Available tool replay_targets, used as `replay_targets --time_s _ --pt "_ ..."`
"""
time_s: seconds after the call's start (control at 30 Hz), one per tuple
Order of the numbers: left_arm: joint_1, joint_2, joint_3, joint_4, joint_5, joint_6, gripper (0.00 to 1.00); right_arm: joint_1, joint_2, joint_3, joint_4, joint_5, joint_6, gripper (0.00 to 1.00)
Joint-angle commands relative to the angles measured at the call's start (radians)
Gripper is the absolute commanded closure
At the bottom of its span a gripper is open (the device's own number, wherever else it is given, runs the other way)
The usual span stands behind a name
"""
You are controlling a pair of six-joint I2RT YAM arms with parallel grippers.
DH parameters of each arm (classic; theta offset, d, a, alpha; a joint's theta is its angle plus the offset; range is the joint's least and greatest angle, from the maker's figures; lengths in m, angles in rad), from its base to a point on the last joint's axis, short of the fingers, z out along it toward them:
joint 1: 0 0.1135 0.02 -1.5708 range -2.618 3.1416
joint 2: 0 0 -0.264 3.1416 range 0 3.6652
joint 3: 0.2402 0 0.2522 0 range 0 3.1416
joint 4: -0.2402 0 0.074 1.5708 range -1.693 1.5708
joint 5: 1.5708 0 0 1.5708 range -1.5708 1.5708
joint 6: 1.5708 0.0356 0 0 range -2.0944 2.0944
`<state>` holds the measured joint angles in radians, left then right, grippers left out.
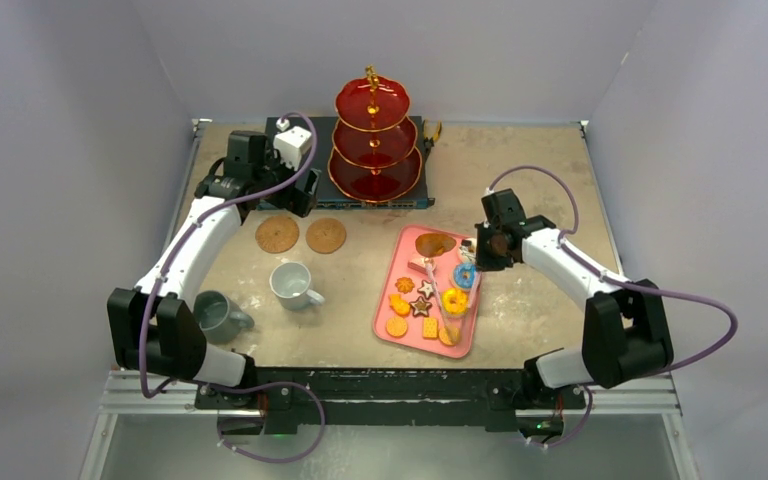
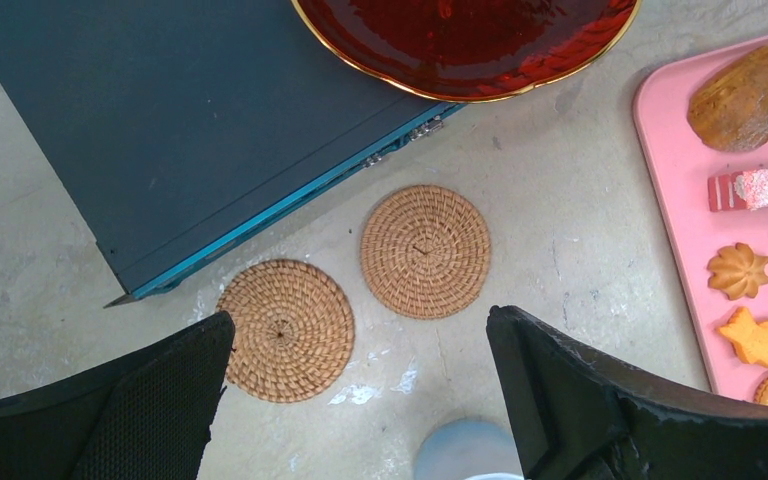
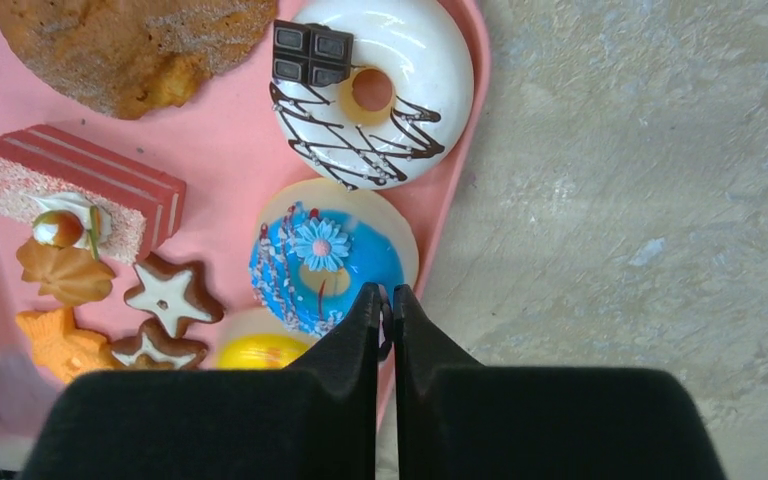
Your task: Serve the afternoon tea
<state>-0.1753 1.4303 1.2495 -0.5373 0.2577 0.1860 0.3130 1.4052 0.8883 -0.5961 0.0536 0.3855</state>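
The table (image 1: 360,300) is seen carrying everything. The left gripper (image 2: 360,330) is held above it, jaws spread wide with nothing between them. A flat dark electronics box (image 2: 160,130) is seen ahead of it and to its left. The red three-tier stand (image 1: 372,140) is set on that box, further ahead. The pink tray (image 3: 230,160) is laid off to the left gripper's right and directly under the right gripper (image 3: 387,300). That gripper's jaws are pressed together on one arm of the clear pinkish tongs; contact with the tray cannot be told. The white mug (image 1: 290,282) and grey mug (image 1: 215,315) are stood upright on the table behind the left gripper, apart from each other. One cork coaster (image 2: 286,329) is seen just beside the left gripper's left fingertip. The second coaster (image 2: 425,251) is placed ahead, between the fingers' lines, beside the first without touching. The toy pastries are kept on the tray. A brown cake (image 3: 130,45) is seen far ahead-left of the right gripper. A white doughnut (image 3: 370,90) is straight ahead, and a blue doughnut (image 3: 325,265) is right at the fingertips, partly covered. A striped cake slice (image 3: 70,190) is to the left, and star biscuits (image 3: 165,295) are nearer in.
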Motion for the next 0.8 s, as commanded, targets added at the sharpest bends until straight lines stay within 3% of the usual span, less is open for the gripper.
replay_targets --time_s 0.0,0.27,0.5,0.63,0.77 --pt "0.003 0.004 0.034 0.037 0.0 -0.006 0.01 0.0 -0.003 0.055 0.022 0.014 -0.013 1.0" --pt "-0.006 -0.002 0.007 0.036 0.151 -0.005 0.01 0.003 -0.062 0.106 -0.019 0.003 -0.041 1.0" --pt "-0.149 -0.037 0.027 -0.009 0.231 0.055 0.01 0.005 -0.095 0.238 -0.087 -0.102 -0.105 1.0" --pt "-0.229 -0.024 0.118 -0.196 0.317 0.272 0.01 0.026 -0.088 0.35 -0.115 -0.152 -0.121 1.0" --pt "-0.25 -0.015 0.272 -0.467 0.438 0.639 0.01 0.124 -0.033 0.453 -0.121 -0.089 -0.084 1.0"
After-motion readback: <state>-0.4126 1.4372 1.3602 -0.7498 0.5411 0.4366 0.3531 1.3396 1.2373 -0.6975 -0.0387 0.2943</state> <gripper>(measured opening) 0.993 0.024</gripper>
